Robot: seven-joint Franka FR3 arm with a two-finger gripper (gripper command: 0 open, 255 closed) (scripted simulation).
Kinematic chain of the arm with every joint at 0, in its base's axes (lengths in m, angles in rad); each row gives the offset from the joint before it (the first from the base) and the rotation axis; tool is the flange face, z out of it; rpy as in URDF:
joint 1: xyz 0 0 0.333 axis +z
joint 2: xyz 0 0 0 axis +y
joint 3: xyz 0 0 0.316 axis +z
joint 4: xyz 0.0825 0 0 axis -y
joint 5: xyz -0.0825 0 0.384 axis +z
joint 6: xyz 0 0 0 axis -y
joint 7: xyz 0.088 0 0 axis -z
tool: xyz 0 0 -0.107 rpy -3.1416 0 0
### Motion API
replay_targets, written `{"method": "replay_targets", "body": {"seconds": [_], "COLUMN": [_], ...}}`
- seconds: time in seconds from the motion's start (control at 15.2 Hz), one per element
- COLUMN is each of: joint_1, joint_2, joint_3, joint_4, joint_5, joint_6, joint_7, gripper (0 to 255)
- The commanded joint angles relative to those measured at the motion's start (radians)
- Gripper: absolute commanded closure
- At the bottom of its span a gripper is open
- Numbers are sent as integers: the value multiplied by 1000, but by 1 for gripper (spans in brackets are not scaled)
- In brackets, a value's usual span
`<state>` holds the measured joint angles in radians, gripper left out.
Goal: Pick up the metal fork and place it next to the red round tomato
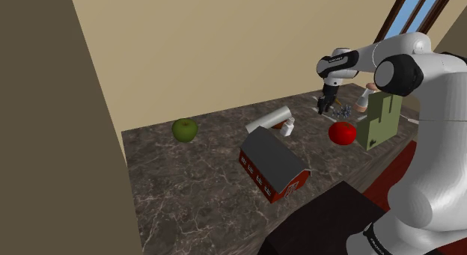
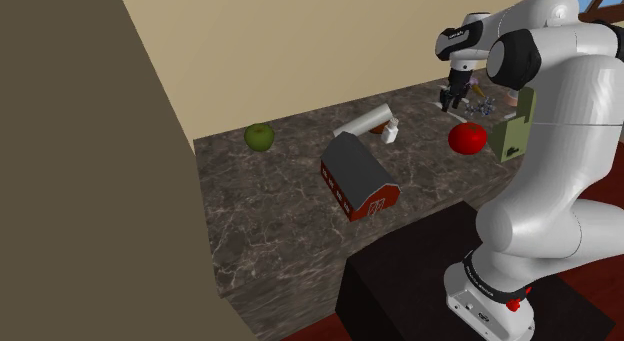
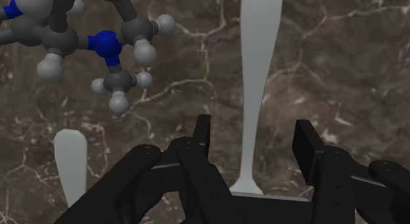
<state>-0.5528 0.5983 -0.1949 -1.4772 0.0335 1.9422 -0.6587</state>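
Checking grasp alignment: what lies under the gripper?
A pale grey fork on the dark marbled counter, untouched between the open gripper fingers; its flared end is covered by the gripper.

White arm [image 1: 438, 104] stretched forward, wrist bent down.
The gripper [image 1: 323, 105] hangs over the fork [image 3: 259, 58], its black fingers [image 3: 202, 134] apart astride the handle.
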Motion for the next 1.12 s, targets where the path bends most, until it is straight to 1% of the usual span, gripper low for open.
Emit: {"method": "replay_targets", "body": {"seconds": [0.0, 0.26, 0.53, 1.06], "joint_1": [0, 0, 1, 1], "joint_2": [0, 0, -19, -19], "joint_3": [0, 0, -2, -2], "joint_4": [0, 0, 99, 99], "joint_5": [0, 0, -4, -4], "joint_6": [0, 0, -118, -118], "joint_7": [0, 0, 3, 3], "gripper": [0, 0, 0, 0]}}
